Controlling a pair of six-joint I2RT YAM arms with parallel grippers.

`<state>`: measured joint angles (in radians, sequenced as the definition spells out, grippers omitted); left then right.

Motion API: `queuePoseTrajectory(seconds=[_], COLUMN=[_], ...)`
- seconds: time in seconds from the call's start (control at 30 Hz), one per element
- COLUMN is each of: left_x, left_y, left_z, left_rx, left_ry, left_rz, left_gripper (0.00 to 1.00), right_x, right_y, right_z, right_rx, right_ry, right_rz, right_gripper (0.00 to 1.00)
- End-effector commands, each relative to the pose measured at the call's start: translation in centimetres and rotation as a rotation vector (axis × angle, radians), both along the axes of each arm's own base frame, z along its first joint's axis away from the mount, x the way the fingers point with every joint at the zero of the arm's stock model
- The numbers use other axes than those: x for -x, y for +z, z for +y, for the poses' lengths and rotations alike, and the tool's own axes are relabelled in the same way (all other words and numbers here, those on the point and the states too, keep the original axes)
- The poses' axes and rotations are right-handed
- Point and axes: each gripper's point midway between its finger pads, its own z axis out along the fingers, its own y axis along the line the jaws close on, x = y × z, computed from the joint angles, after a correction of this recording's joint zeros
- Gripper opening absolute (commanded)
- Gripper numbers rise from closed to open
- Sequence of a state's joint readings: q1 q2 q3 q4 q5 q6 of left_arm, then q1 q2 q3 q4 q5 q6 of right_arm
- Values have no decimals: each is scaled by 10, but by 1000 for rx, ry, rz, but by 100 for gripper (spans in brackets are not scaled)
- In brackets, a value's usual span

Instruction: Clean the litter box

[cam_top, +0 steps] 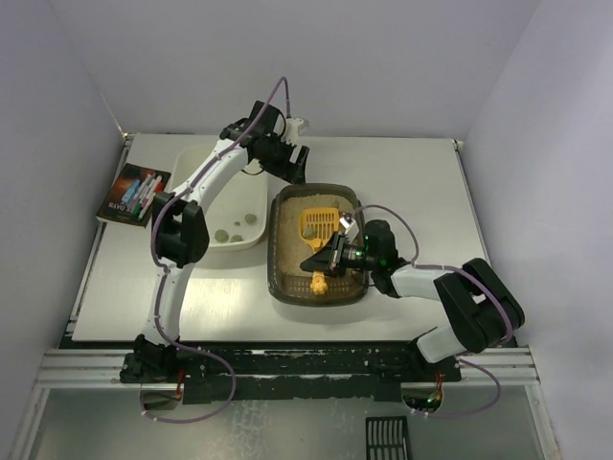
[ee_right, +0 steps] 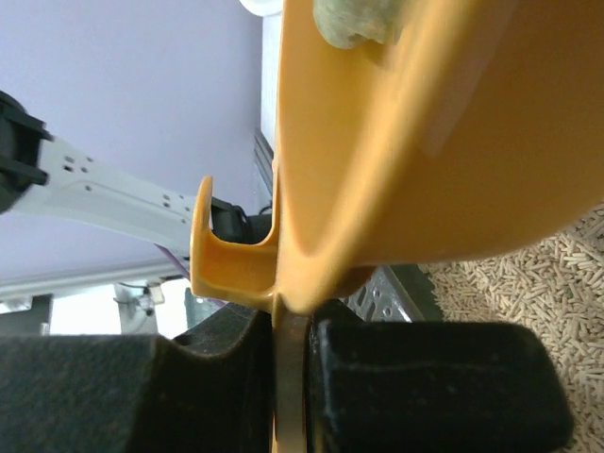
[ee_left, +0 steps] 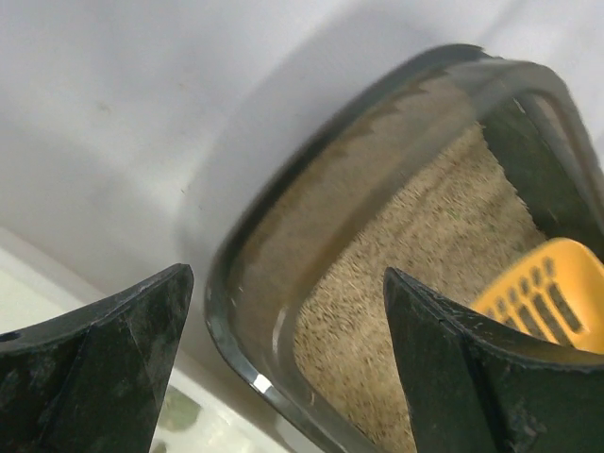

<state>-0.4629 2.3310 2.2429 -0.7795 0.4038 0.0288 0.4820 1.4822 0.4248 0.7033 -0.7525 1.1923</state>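
The dark translucent litter box with beige litter sits mid-table. My right gripper is shut on the handle of a yellow slotted scoop that is over the litter. In the right wrist view the scoop fills the frame with a grey-green clump in it, and the gripper pinches its handle. My left gripper is open and empty above the box's far left corner. In the left wrist view the gripper frames the box rim, with the scoop at right.
A cream-white tub holding a few grey-green clumps stands left of the litter box. A dark printed booklet lies at the table's left edge. A black grate lies below the front rail. Walls close in the table on three sides.
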Motion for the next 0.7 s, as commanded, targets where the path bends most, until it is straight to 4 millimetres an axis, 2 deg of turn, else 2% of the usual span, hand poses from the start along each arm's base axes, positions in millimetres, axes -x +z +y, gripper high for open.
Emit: queuePoseTrajectory(seconds=[0.0,0.13,0.23,0.4,0.5,0.6,0.67], left_x=[41,62,89,118,136,152,162], left_y=[45,81,112,140,149,143,139], left_z=[2,12,26,83,119,147,160], left_rx=[-1,-5,-20,-95,-86,-93,-95], left_ry=[-81,-141,-219,-144,-77,-23,3], left_rz=[8,-24,-62,-144,-136,-99,-92], left_gripper=[93,93,93,94,94,94,93], right_x=[8,11,14,16,21,32,41], right_y=[6,9,21,39,52,67,86], right_z=[1,-2,-3,-8,-7,-1,-1], right_rx=[53,64,45,6,-58,-188,-320], right_ry=[108,134,149,107,109,157,173], right_rz=[-130,-238,-338,-494,-511,-444,-407], right_gripper=[0,0,0,0,0,0,0])
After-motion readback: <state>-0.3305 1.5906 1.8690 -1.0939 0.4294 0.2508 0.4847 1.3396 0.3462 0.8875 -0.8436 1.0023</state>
